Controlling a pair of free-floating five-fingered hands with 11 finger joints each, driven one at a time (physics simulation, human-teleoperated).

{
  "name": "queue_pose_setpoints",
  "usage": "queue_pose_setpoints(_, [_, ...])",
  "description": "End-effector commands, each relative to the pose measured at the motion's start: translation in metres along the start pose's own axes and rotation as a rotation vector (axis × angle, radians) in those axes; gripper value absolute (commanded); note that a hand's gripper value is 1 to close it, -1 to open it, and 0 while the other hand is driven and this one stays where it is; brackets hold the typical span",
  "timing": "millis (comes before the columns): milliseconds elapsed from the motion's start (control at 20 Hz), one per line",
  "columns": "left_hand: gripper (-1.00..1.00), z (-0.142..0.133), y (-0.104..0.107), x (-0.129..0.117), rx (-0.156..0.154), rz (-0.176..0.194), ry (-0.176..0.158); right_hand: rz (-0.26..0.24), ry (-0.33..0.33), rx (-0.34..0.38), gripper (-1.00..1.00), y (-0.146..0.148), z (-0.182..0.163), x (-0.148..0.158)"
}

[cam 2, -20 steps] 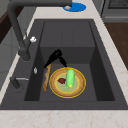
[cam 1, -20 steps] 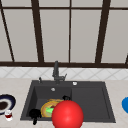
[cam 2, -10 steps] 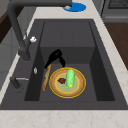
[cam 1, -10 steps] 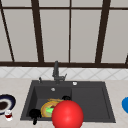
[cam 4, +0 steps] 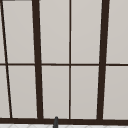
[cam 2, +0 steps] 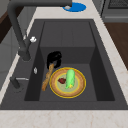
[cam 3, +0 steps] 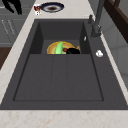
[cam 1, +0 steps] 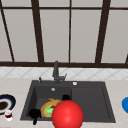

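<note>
A yellow plate (cam 2: 79, 87) lies in the sink's deep left basin (cam 2: 97, 75), with a green cucumber-like piece (cam 2: 70, 78) and a small dark red bit (cam 2: 61, 80) on it. A wooden stick (cam 2: 47, 78) leans along the plate's faucet side. My right hand (cam 2: 54, 60) sits at the stick's far end, fingers still apart around it; it also shows in the front view (cam 1: 65, 97) and from the right (cam 3: 72, 51). My left hand (cam 1: 34, 114) hangs at the basin's front left corner with fingers spread downward, off the counter's front (cam 3: 12, 6).
A big red ball (cam 1: 67, 115) covers the sink's front edge. The faucet (cam 1: 56, 72) stands behind the basin. A dark blue dish (cam 1: 6, 103) and a small red-and-white cup (cam 1: 8, 115) sit on the left counter. A blue plate (cam 1: 125, 105) sits at the right.
</note>
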Motion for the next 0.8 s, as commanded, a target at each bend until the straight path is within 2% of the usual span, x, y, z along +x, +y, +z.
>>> queue_pose_setpoints(0, [0.0, 0.0, 0.0, 0.0, 0.0, 0.0, 0.0, 0.003, -0.009, -0.066, 1.0, 0.013, 0.019, -0.001])
queue_pose_setpoints(100, [0.0, 0.0, 0.0, 0.0, 0.0, 0.0, 0.0, 0.018, 0.02, -0.094, 1.0, 0.018, 0.016, -0.001])
queue_pose_setpoints(200, [0.0, 0.0, 0.0, 0.0, 0.0, 0.0, 0.0, 0.083, 0.053, -0.136, 1.0, 0.03, 0.011, 0.003])
queue_pose_setpoints(300, [0.0, 0.0, 0.0, 0.0, 0.0, 0.0, 0.0, 0.097, 0.066, -0.167, 1.0, 0.033, 0.011, 0.001])
queue_pose_setpoints(350, [0.0, 0.0, 0.0, 0.0, 0.0, 0.0, 0.0, 0.06, 0.073, -0.171, 1.0, 0.026, 0.013, 0.0])
queue_pose_setpoints(400, [0.0, 0.0, 0.0, 0.0, 0.0, 0.0, 0.0, 0.002, 0.075, -0.179, 1.0, 0.015, 0.013, 0.001])
queue_pose_setpoints(450, [0.0, 0.0, 0.0, 0.0, 0.0, 0.0, 0.0, -0.012, 0.08, -0.167, 1.0, 0.002, 0.017, 0.002])
queue_pose_setpoints(500, [0.0, 0.0, 0.0, 0.0, 0.0, 0.0, 0.0, -0.015, 0.096, -0.14, 1.0, -0.006, 0.02, 0.005])
queue_pose_setpoints(750, [0.0, 0.0, 0.0, 0.0, 0.0, 0.0, 0.0, -0.015, 0.137, -0.118, 1.0, -0.038, 0.02, 0.01])
